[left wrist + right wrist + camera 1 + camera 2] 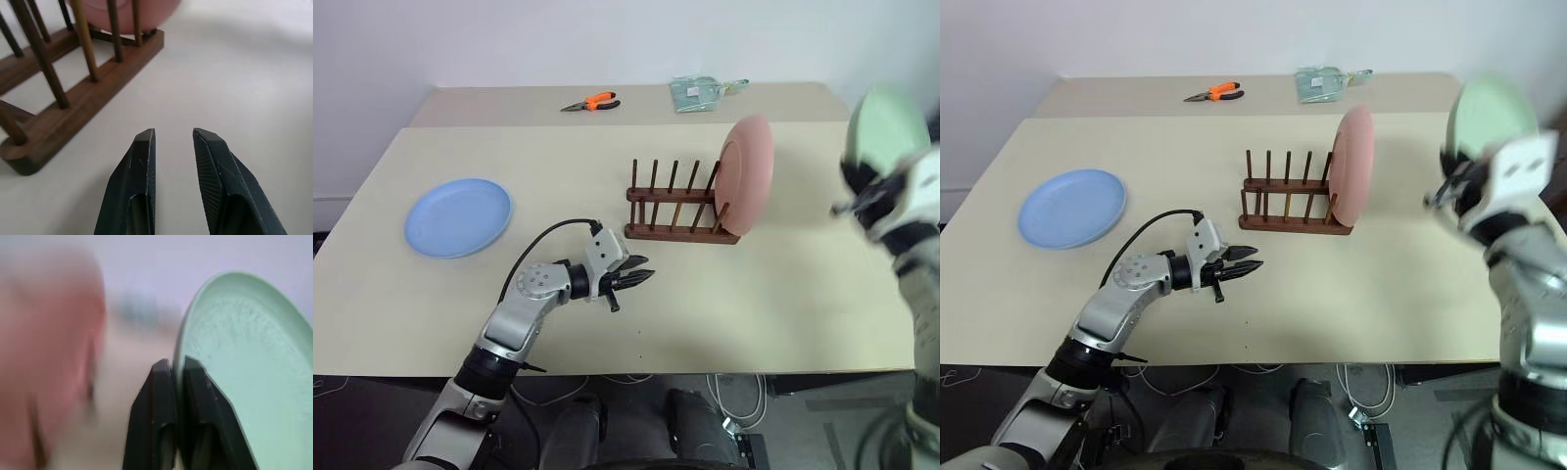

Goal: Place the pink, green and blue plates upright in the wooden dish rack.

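Head views: salmon pink round plastic plate (748, 173) stands in small dark wooden dish rack (677, 211); light blue round plate (458, 216) lies flat on counter (783, 294) | left wrist: left gripper (172, 138) slightly spread, empty, near rack | right wrist: right gripper (172, 366) pinches pale green round plate (244, 362) by its rim; the thin pinch could slip and the plate might fall.

The wooden dish rack (680, 211) stands near the middle of the table – dark brown, two base rails, thin upright pegs. The pink plate (748, 174) stands on edge in the slot at the rack's right end, tilted slightly. The blue plate (458, 216) lies flat on the table, well apart from the rack on its left side. The green plate (1491, 116) is off the table – raised on edge at the far right, its rim pinched between the right gripper (172, 367)'s closed fingers.
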